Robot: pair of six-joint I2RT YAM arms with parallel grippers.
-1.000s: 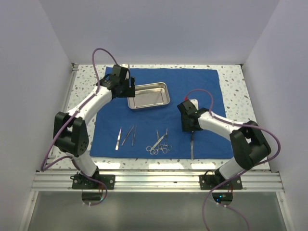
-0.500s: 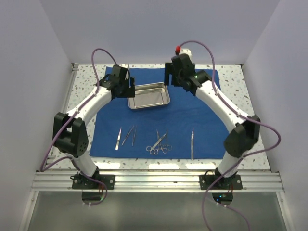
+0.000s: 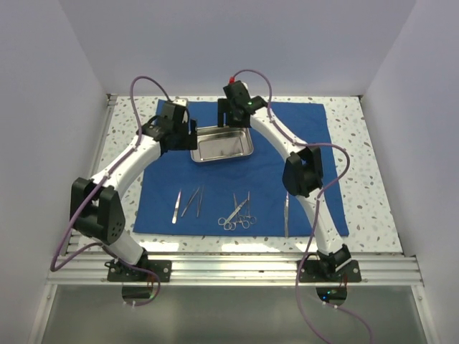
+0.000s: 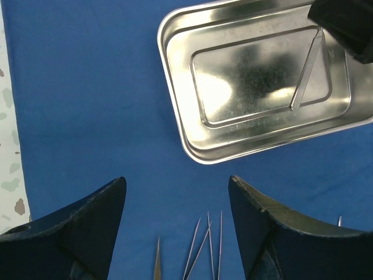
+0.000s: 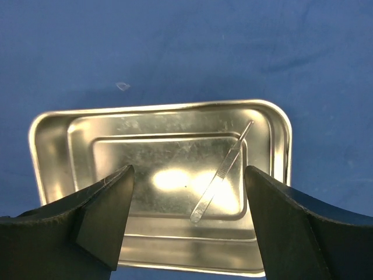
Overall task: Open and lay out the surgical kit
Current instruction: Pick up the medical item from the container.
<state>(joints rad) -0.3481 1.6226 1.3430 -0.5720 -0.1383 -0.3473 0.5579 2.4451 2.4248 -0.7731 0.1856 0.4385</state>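
The left gripper [image 4: 176,182] is spread wide with nothing between its fingers; it hovers over the blue cloth wrap [image 3: 301,193] just off the near-left corner of the steel tray [image 3: 222,158], touching neither. The right gripper [image 5: 187,169] is likewise parted wide and empty, poised over the tray from its far side, so that the wrist view looks straight down between the fingers into the pan. Whether those fingertips are clear of the rim is hard to judge from above, though they seem to hang over it. One slim silver instrument [image 5: 224,172] lies slantwise on the tray floor, towards one end. The left arm [image 3: 125,168] reaches forward from its base, elbow out to the left, forearm running up and right to the tray's left end. The right arm [image 3: 305,172] rises from its base, bends at a raised elbow and arcs far leftward over the cloth to the tray's far edge. The cloth lies flat and open on the speckled table [image 3: 351,136], the tray on its far half. Near its front edge sit two tweezers [image 3: 185,203], the ring-handled clamps [image 3: 239,213] and a lone slim tool [image 3: 285,223] beside the right arm.
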